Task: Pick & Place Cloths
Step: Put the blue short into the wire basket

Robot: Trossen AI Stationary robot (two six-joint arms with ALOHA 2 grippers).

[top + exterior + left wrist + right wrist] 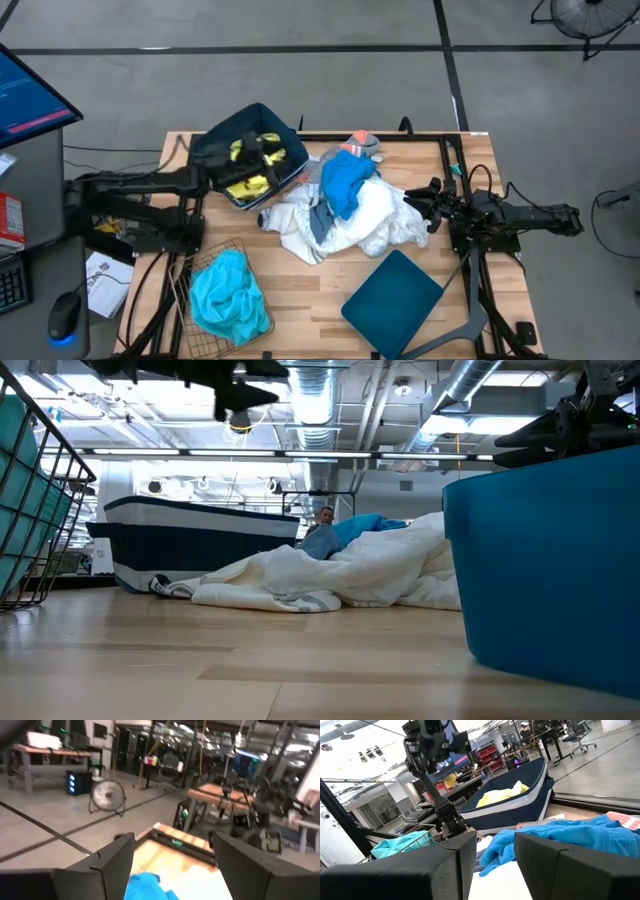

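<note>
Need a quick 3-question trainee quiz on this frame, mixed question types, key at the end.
1. True or false: the yellow cloth lies inside the dark blue bin at the table's far left.
2. Multiple choice: what does the wire mesh basket hold? A) a striped sock B) a turquoise garment C) nothing
3. Fill in: the left hand hangs over the ____, while the right hand waits beside the white cloth pile.

Key: 1 true; 2 B; 3 dark blue bin. The left hand's fingers stand open in its wrist view, with nothing between them.
</note>
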